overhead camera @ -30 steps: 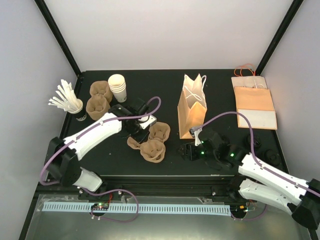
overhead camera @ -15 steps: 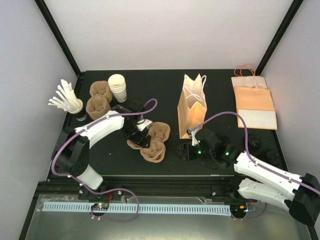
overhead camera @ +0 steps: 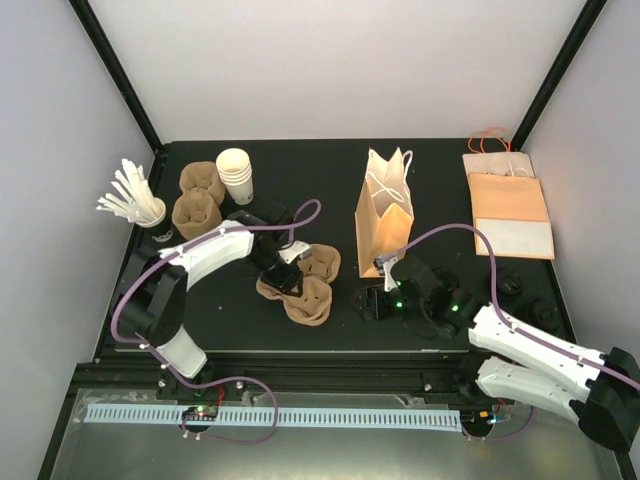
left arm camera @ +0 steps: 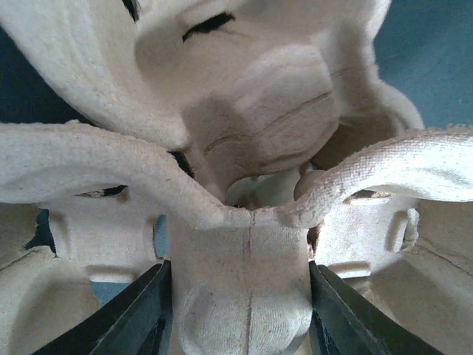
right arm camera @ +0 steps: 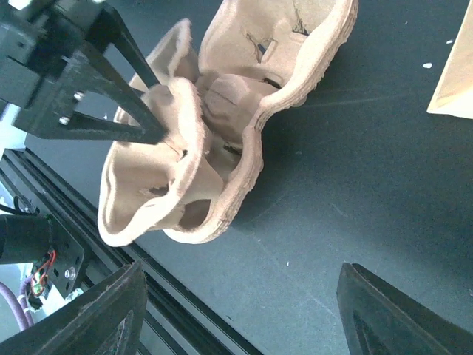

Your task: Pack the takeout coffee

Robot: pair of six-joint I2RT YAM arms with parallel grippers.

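Left end effector (overhead camera: 284, 274) part open, fingers (left arm camera: 140, 310) on both sides of centre post of pulp cup carrier (overhead camera: 312, 292). Right end effector (overhead camera: 368, 303) released, jaws wide, empty, above table (overhead camera: 440, 170) at carrier's 3 o'clock. Takeout coffee: position cannot be told.

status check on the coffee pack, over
Left gripper straddling centre ridge of pulp cup carrier, grip unconfirmed. Right gripper open, empty. Lidded coffee not in sight. Brown paper bag upright beyond right gripper.
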